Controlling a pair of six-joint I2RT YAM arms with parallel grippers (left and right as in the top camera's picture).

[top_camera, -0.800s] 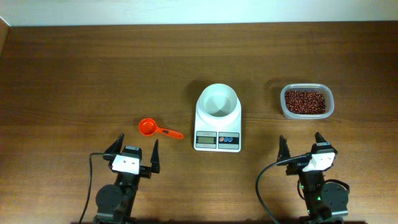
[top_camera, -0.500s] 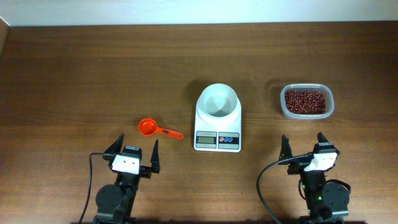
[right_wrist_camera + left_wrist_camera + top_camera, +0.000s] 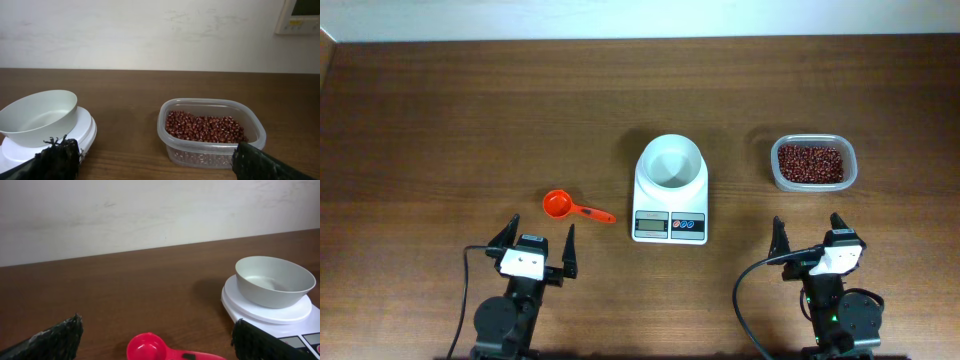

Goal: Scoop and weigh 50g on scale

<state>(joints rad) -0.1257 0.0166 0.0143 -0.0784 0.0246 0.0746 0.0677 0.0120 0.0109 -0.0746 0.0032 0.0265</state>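
Scoop left of scale, bowl on it, tub of beans right.

Overhead looks straight down on the whole brown wooden table; wrist cameras sit low, facing the pale wall — both share the white digital scale (seen close).

Red-brown beans in a clear tub right of the scale (its bowl empty)
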